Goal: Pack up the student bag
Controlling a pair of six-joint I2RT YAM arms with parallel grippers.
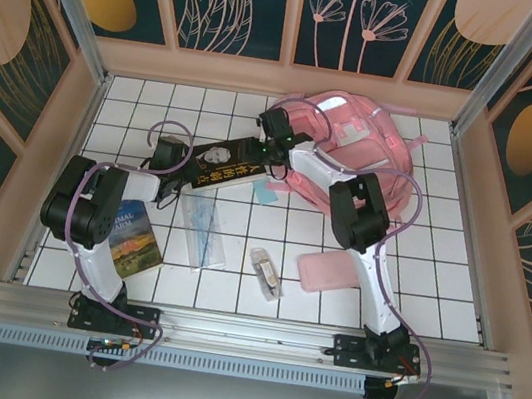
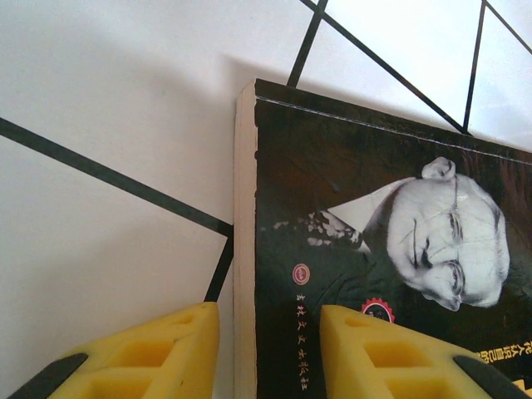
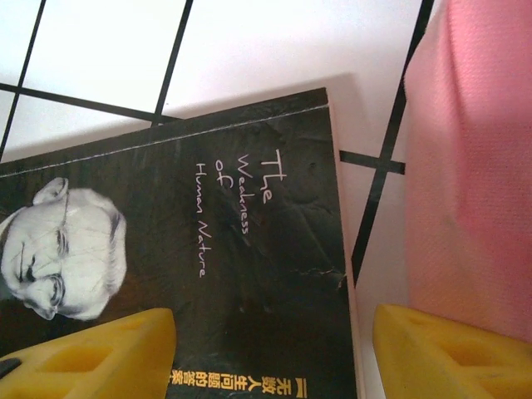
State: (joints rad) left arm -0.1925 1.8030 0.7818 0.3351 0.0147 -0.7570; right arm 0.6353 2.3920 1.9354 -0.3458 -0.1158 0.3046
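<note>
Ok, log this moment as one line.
left gripper: partly closed, straddling one end of black book | right gripper: open, straddling other end | pink backpack: beside that end, book outside

The black book (image 2: 357,249) has a glossy, creased paper cover; the student bag (image 3: 474,166) is matt pink woven cloth; the desk (image 2: 108,75) is smooth white tile.

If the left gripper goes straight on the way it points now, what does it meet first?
The left gripper would probably meet the black book: its page edge lies between the partly closed fingers, one finger over the cover. The other would reach the tiled table beside it. Depth is unclear.
</note>
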